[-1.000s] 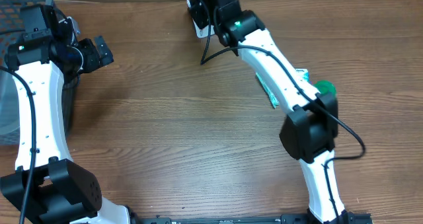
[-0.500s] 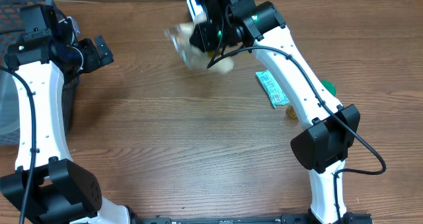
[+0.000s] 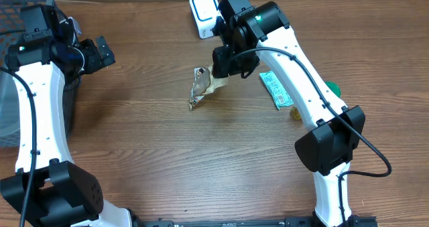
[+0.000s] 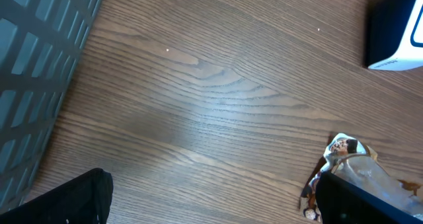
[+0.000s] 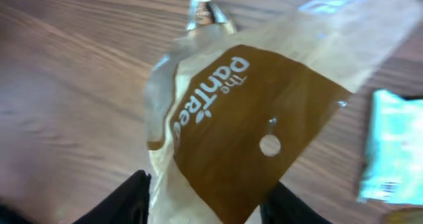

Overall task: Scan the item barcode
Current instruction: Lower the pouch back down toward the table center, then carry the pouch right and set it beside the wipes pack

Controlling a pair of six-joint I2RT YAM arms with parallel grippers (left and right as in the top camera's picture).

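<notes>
Right claw (image 3: 224,66) hangs parted, angled down over the snack bag (image 3: 201,86).

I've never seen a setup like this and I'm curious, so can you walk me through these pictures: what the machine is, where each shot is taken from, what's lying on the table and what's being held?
These are two robot arms at a wooden table. One picture looks down from above. The other two come from small cameras on each wrist. Each arm ends in a two-fingered tool. The left tool is open and empty, off to the side near a mesh basket. The right tool sits over a brown and clear snack bag, with a finger on either side; I cannot tell whether it grips the bag. Also on the table are a white device, probably the scanner, and a green packet.
</notes>
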